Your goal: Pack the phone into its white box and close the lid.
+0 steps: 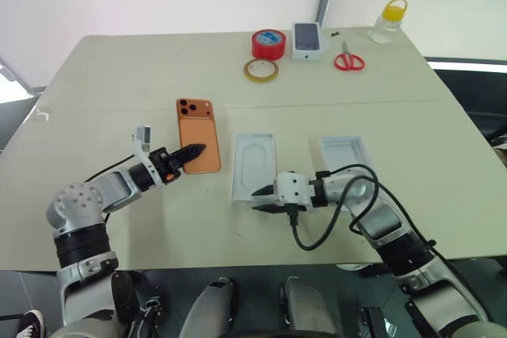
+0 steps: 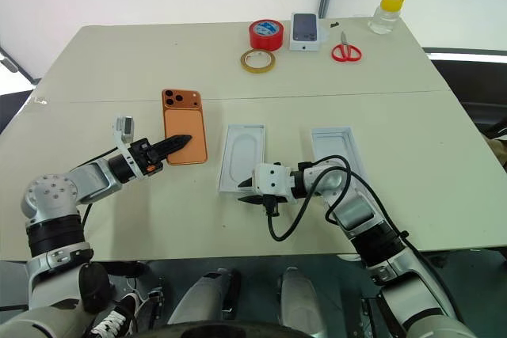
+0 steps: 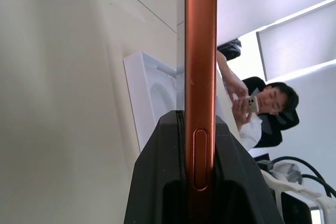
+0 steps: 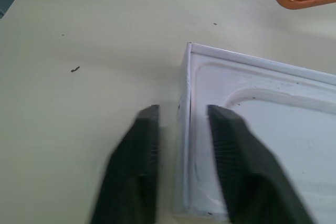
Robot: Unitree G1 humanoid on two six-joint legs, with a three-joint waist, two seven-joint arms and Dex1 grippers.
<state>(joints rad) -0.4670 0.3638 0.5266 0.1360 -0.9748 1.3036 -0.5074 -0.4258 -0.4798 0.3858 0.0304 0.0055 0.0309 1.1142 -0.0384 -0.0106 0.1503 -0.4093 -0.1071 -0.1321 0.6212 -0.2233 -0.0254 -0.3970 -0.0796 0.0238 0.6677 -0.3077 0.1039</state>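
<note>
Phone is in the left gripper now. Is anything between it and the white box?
Nothing visible. The phone, shut in the left gripper, has only bare table between it and the white box. The right gripper straddles the box's near wall.

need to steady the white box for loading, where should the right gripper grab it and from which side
Best on the thin near end wall of the white box, coming from the robot's side of the table. The tray lies flat and open upward, so only its rim is pinchable. The right gripper already straddles that wall near a corner, one finger inside, one outside. The left gripper holds the phone.
</note>
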